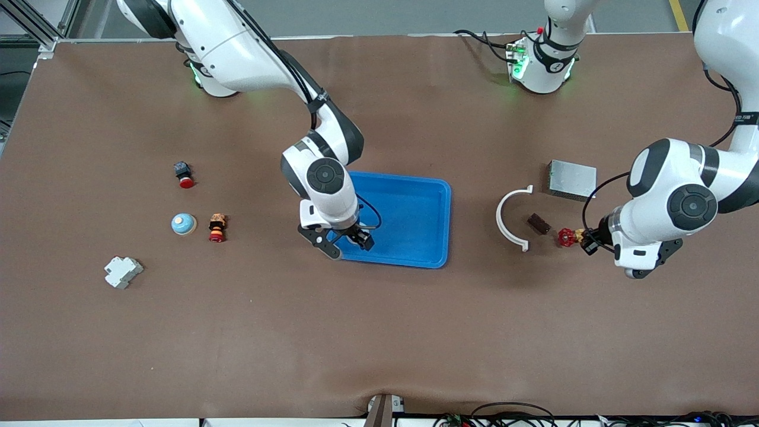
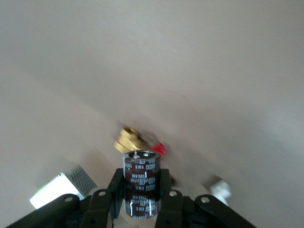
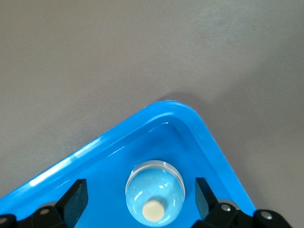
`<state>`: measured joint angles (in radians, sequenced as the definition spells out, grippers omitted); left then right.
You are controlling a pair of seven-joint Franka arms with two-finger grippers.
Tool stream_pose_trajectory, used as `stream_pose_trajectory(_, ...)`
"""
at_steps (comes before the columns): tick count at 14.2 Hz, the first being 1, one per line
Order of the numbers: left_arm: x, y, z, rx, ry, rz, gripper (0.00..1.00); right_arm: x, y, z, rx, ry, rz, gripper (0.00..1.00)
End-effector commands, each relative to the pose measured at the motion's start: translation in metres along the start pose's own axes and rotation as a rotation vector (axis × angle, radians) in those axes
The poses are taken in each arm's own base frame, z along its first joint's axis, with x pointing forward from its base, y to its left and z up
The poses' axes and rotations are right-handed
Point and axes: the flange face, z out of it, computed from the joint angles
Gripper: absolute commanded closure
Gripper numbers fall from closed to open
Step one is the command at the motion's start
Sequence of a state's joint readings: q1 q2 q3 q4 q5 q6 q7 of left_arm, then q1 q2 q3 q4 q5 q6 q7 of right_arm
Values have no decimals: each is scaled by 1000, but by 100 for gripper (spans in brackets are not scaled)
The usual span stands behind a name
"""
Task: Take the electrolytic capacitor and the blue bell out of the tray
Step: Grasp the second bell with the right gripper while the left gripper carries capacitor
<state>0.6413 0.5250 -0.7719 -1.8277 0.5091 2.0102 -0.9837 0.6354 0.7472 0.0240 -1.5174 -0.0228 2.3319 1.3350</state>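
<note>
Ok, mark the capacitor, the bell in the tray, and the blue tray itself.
capacitor (image 2: pixel 141 183): left wrist view, on its dark printed sleeve between the fingers.
bell in the tray (image 3: pixel 154 192): right wrist view, on its blue dome.
blue tray (image 1: pixel 415 213): front view, on its bare floor.

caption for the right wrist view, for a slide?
Open right gripper over the bell, which sits in a corner of the blue tray.

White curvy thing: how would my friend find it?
Find the big blue tray in the middle of the table and go toward the left arm's end. The first thing there is the white curvy thing, lying beside a small brown block. It is the only white half-ring, opening toward that block.
</note>
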Motion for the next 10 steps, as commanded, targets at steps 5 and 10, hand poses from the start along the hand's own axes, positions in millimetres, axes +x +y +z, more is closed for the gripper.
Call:
stream_pose_trajectory(5, 23, -36, 51, -32, 47, 151, 100, -12, -6, 13, -12, 22, 2, 0)
stream_pose_trajectory(10, 49, -64, 96, 7, 131, 260, 100, -27, -5, 27, -34, 20, -23, 0)
